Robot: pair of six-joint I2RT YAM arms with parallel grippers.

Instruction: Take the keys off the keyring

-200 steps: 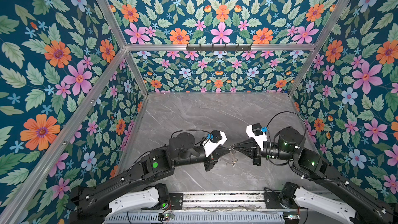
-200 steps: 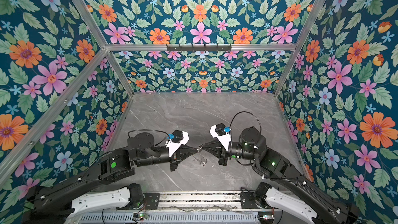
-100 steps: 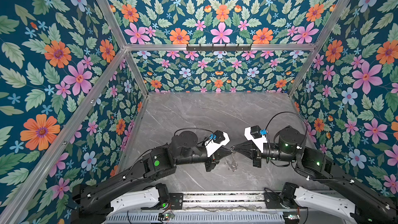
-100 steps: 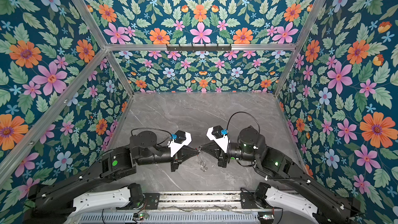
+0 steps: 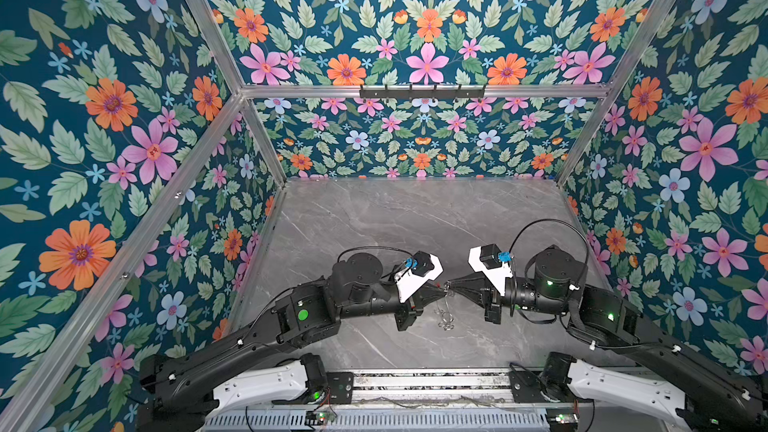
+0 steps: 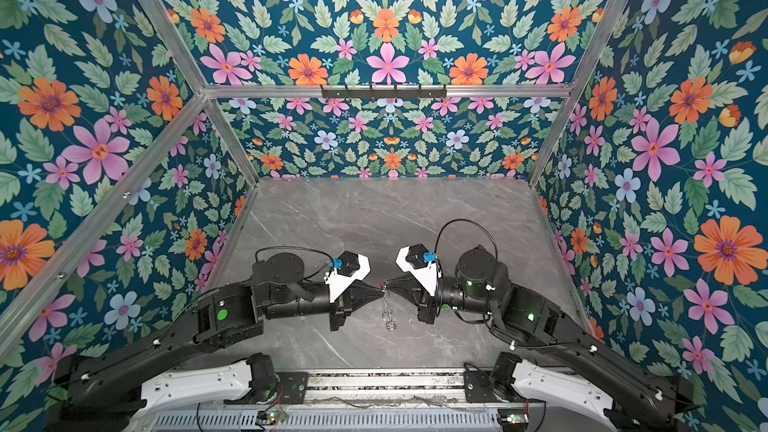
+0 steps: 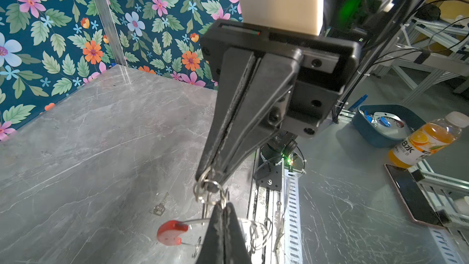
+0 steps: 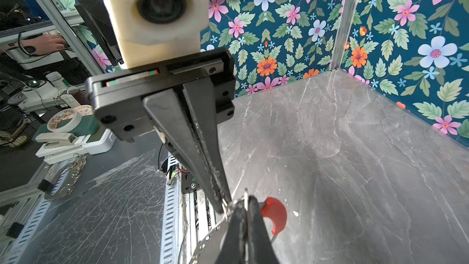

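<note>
Left claw (image 5: 439,289) and right claw (image 5: 452,284) are pressed together tip-to-tip on the keys (image 7: 210,187), lower centre in both top views. Keyring (image 7: 171,232) is at the claw tips, the rest hung below. Grip could be lost if pulled unevenly, and the bunch dropped on tabletop (image 5: 374,222).

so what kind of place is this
Probably a robot test cell in a lab: a marble-look tabletop boxed in by floral walls on aluminium framing, with workbench clutter outside like a tape roll.
</note>
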